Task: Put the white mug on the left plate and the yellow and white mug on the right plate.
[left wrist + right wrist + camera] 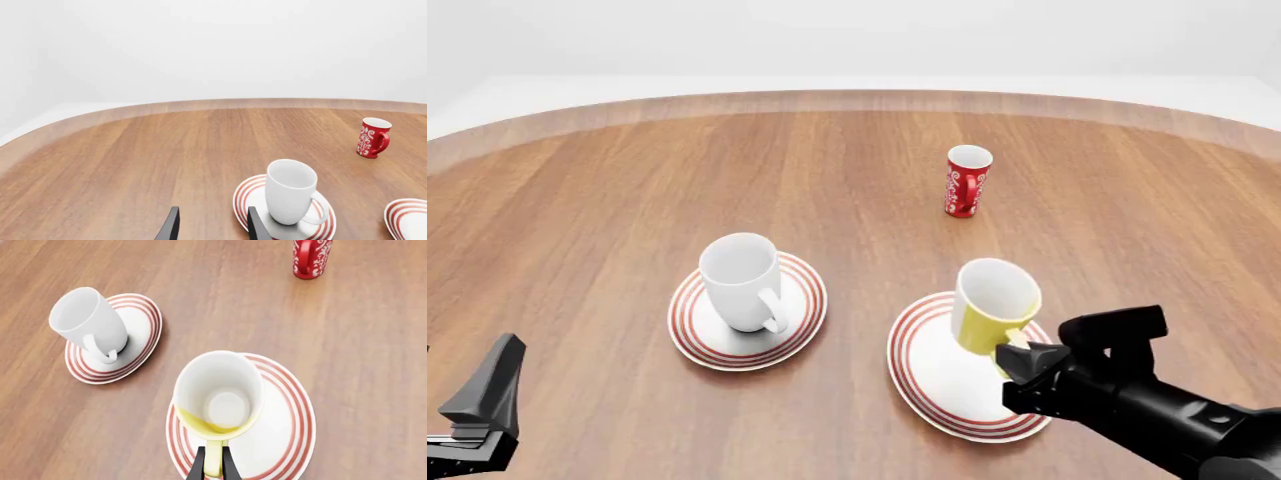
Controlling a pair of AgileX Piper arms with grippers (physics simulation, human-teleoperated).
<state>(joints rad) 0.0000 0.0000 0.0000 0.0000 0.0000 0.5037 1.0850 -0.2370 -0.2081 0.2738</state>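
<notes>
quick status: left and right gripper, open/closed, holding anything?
Left gripper: open, holding nothing, back from the large all-white mug on the left red-ringed plate.
Right gripper: shut on the small yellow and white mug's handle, over the right red-ringed plate.

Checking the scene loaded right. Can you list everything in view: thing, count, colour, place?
white mug: 1, plain white, upright on the left plate.
yellow and white mug: 1, white outside with a yellow lower part, white inside, over the right plate, its handle between the right gripper's fingers; contact with the plate cannot be told.
left plate: 1, white with red rings, near left of the table.
right plate: 1, white with red rings, near right of the table.
red cup: 1, red with white pattern, standing alone on the table beyond the plates.
table: 1, brown wood, rounded far edge.
left gripper: 1, black, open and empty, near the left plate.
right gripper: 1, black, shut on the yellow mug's handle.
</notes>
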